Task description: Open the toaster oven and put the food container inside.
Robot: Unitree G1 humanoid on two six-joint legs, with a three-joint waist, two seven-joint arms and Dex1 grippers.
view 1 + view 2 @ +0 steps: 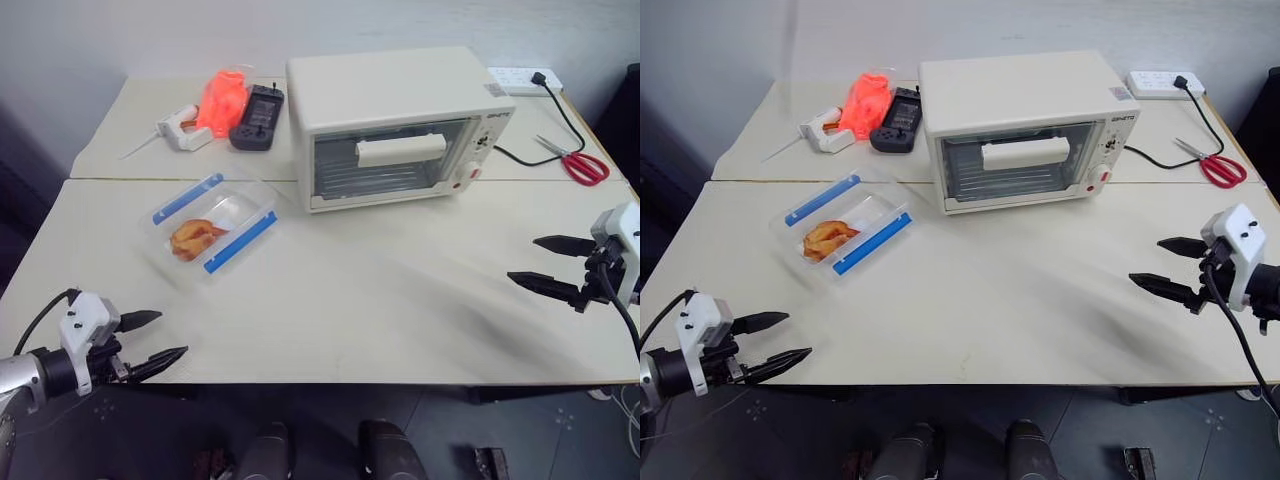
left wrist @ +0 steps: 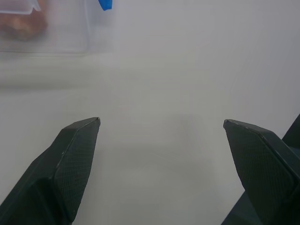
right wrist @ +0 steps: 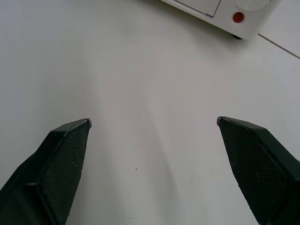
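Both tools, left tool (image 1: 150, 338) and right tool (image 1: 548, 264), hover open and empty over the worktop (image 1: 400, 300), the closed toaster oven (image 1: 395, 125) at twelve o'clock, the food container (image 1: 212, 228) at ten, likely readying for the door.

scissors (image 1: 578, 163) red-handled | power strip (image 1: 517, 79) | orange bag (image 1: 222, 100), perhaps | black handset (image 1: 258, 117)

I can't read any text from here. The toaster oven (image 1: 400, 125) has a short dark brand mark at the top right corner of its front and a small label on its top, both too small for me to make out. Nothing else I see carries lettering.
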